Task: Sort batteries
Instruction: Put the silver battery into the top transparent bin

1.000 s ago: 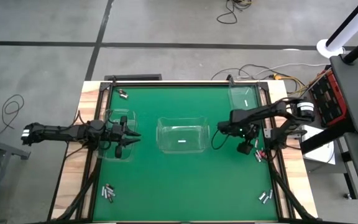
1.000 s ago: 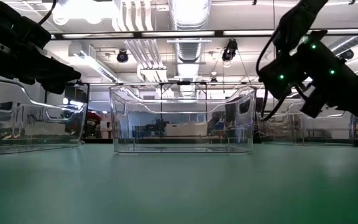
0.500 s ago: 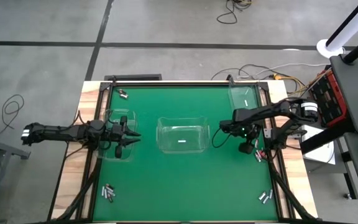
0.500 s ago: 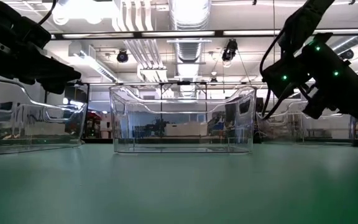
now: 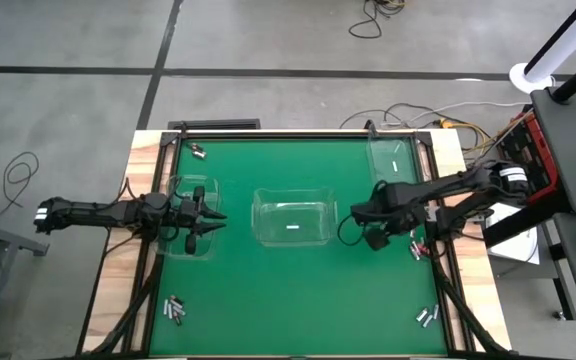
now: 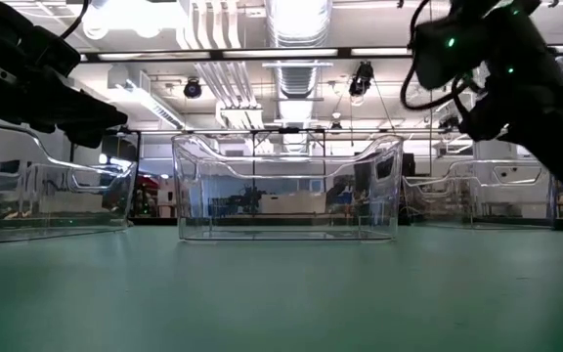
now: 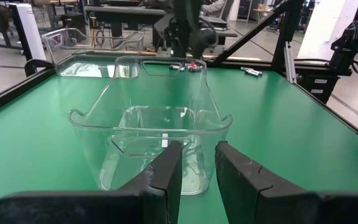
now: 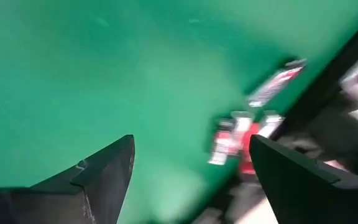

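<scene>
Jaws spread wide and empty on the right gripper [image 8: 188, 180], just beside small silvery-and-red cylindrical batteries [image 8: 244, 134] at the green mat's [image 5: 298, 290] right edge; hard, light, apt to roll, best pinched across the barrel; left gripper [image 7: 194, 171] hovers nearly closed over its clear plastic bin [image 7: 151, 121].

Right gripper [image 5: 361, 212] now nearer middle bin [image 5: 293, 221].

No text or label can be read anywhere.

Left hand [image 7: 194, 171] hovers low, fingers nearly together; right hand [image 8: 188, 165] is low, fingers spread wide.
</scene>
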Robot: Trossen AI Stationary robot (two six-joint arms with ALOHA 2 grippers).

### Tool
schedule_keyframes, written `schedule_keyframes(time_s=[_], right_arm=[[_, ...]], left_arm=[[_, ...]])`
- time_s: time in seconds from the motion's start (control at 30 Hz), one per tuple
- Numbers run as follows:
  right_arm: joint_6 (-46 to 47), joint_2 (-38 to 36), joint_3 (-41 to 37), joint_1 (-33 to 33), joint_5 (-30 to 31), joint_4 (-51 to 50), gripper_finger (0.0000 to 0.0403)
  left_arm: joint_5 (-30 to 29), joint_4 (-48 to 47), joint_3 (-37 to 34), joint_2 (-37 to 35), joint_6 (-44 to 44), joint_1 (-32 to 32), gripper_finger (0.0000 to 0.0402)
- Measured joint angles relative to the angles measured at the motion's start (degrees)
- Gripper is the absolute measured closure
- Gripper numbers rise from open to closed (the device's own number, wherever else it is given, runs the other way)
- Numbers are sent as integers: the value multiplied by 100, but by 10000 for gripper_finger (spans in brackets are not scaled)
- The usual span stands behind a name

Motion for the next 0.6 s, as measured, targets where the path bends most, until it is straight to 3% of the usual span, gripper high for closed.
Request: schedule_keyframes(time_s=[0.13, 0.4, 0.47, 0.6], right_arm=[[2244, -128, -32, 763, 544, 534, 106], [6014, -150, -434, 1935, 1273, 104, 137], [6494, -146, -602, 2096, 1360, 37, 147], [6579, -142, -991, 2085, 1415, 4, 165]], left_arm=[[0, 0, 0, 0, 0, 0, 324], [0, 0, 0, 2, 0, 0, 324], [0, 0, 0, 2, 0, -1, 324], [0, 1, 0, 5, 0, -2, 324]])
